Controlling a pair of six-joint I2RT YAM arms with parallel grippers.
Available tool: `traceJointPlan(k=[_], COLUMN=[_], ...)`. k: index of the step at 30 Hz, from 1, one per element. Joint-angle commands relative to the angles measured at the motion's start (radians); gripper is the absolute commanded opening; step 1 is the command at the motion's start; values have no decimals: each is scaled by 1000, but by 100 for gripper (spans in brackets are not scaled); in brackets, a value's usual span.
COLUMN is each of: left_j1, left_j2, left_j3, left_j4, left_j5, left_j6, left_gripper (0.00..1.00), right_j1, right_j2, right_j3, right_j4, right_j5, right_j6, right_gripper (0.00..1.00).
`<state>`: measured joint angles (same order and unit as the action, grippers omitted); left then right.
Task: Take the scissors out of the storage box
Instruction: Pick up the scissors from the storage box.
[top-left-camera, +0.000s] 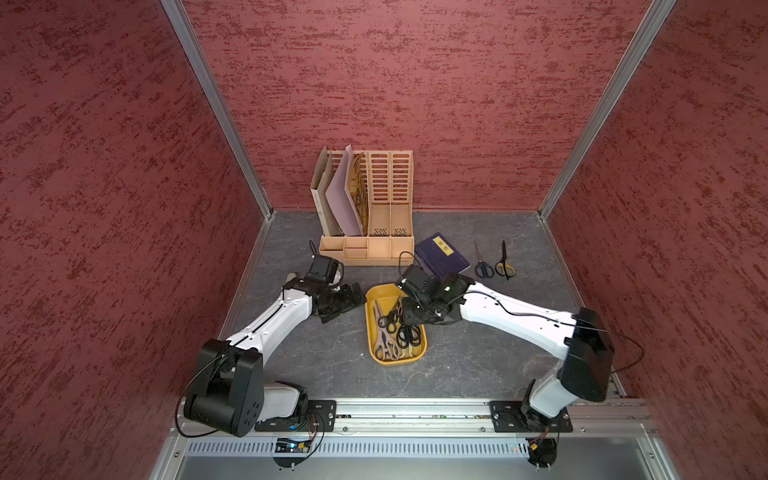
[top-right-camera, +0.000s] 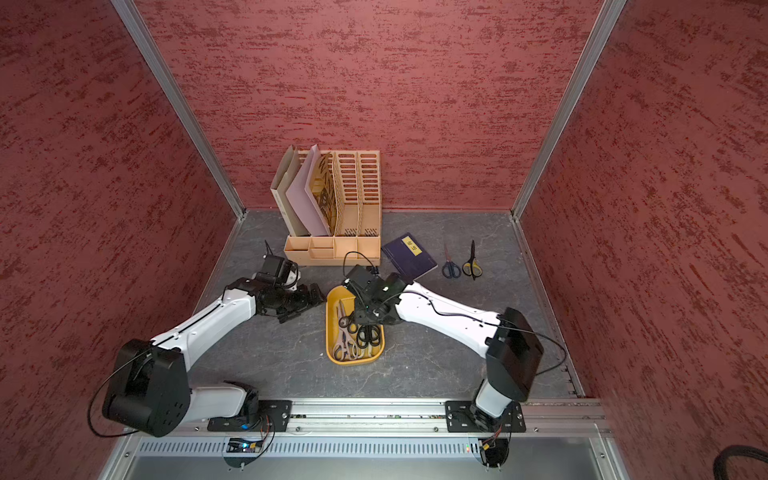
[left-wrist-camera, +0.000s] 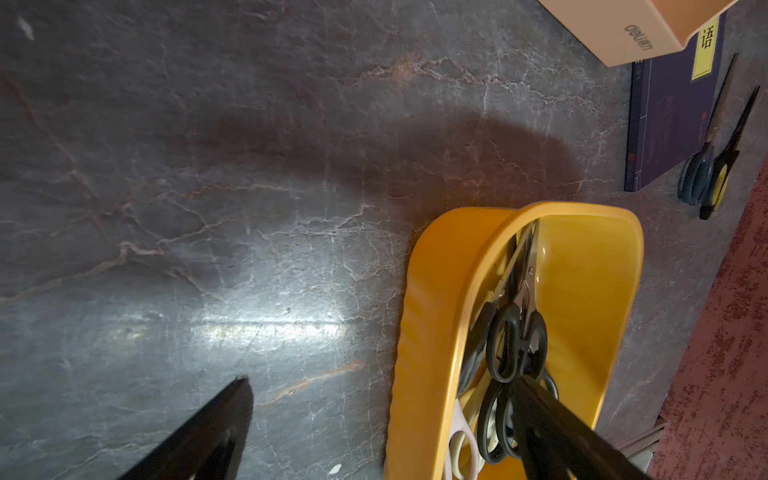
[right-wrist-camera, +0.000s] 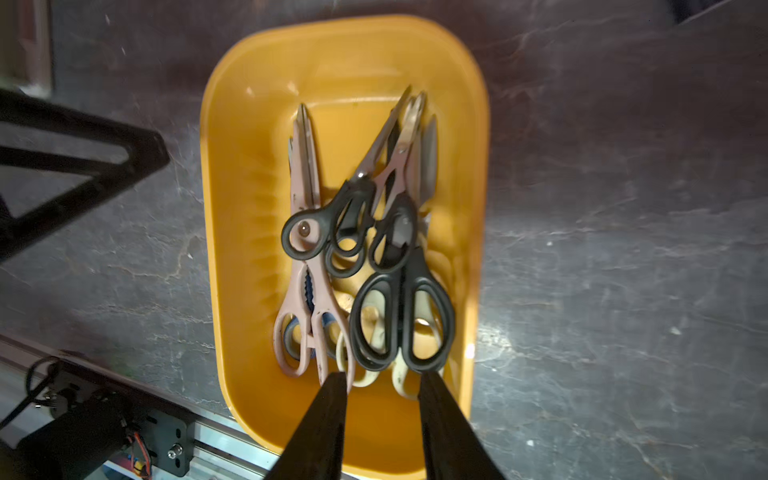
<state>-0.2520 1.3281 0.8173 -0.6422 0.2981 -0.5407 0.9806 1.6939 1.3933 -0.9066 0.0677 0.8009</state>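
The right gripper (right-wrist-camera: 384, 376), jaws apart and empty, is hovering over black-handled metal scissors (right-wrist-camera: 401, 320) piled in the mustard-yellow plastic storage box (right-wrist-camera: 232, 208), apparently lining up a pick. The wide-open left gripper (left-wrist-camera: 382, 379) is hovering beside its wall, likely for bracing.

White shells cover the left arm (top-left-camera: 270, 324) and right arm (top-left-camera: 515, 316), joined by boxy black housings (top-left-camera: 226, 386). A thin black cable (top-left-camera: 505, 311) runs behind the right pincer (right-wrist-camera: 383, 374), whose fingers (right-wrist-camera: 328, 424) are black and tapering.
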Motion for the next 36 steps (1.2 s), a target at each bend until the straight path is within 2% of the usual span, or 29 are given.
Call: traceJointPlan(k=[1, 12, 20, 36], left_j1=[10, 44, 54, 65], left_j2=[-48, -143, -150, -158], left_j3=[-27, -73, -70, -71], left_j4=[-4, -52, -66, -81], left_j5=[11, -11, -14, -24], left_j6=[23, 25, 22, 24], left_gripper=[100, 100, 100, 100], right_j1=[16, 14, -27, -65], right_j2=[75, 233, 271, 320], right_j3=[91, 168, 126, 107], right_j4=[-86, -128, -13, 26], right_j5=[91, 178, 101, 54], right_j6=[38, 11, 29, 30], right_gripper=[33, 30, 28, 26])
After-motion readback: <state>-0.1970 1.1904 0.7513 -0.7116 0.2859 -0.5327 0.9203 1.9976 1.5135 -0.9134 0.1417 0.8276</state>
